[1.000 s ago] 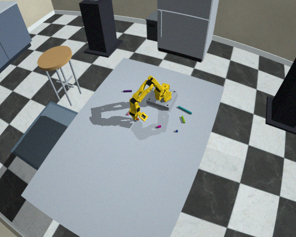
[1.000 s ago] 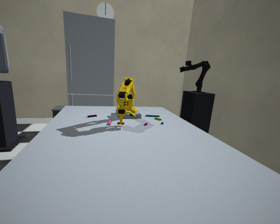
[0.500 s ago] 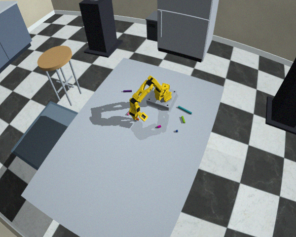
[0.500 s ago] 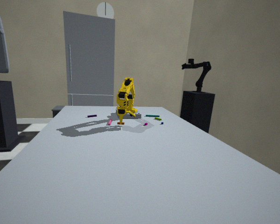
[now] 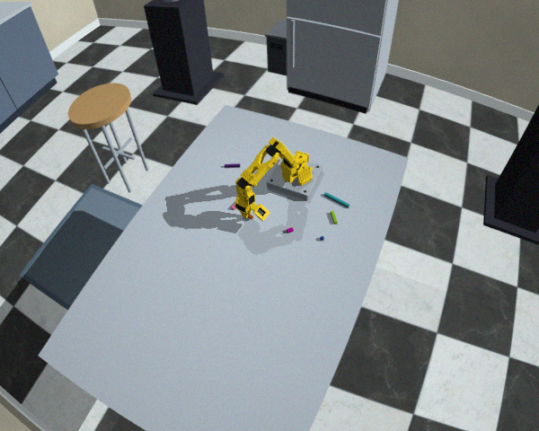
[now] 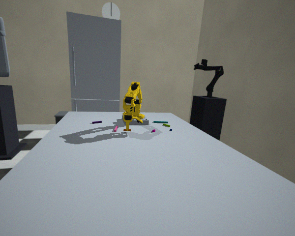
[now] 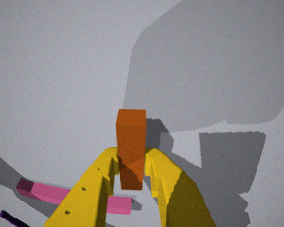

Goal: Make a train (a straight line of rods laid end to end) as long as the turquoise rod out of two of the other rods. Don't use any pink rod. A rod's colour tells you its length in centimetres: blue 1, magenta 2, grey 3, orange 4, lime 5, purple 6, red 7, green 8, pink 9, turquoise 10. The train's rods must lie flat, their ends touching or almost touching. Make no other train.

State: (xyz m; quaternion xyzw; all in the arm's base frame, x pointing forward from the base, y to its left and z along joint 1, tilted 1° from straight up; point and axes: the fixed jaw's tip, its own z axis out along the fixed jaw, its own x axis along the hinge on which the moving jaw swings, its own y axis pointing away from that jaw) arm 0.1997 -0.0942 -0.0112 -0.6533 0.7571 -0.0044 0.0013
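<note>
My gripper (image 7: pixel 132 182) is shut on the orange rod (image 7: pixel 131 148), which sticks out level from between the yellow fingers, low over the table. In the top view the gripper (image 5: pixel 249 214) hangs near the table's middle with the orange rod (image 5: pixel 250 216) at its tip. It also shows in the exterior view (image 6: pixel 127 130). The pink rod lies just behind the fingers. The purple rod (image 5: pixel 232 164) lies far left of the arm. The turquoise rod (image 5: pixel 336 199) lies right of the base, with the lime rod (image 5: pixel 333 216) beside it.
A magenta rod (image 5: pixel 288 230) and a small blue rod (image 5: pixel 321 238) lie on the table right of the gripper. The arm's grey base plate (image 5: pixel 294 184) stands behind. A stool (image 5: pixel 100 105) and a grey chair (image 5: pixel 76 241) stand off the table's left side.
</note>
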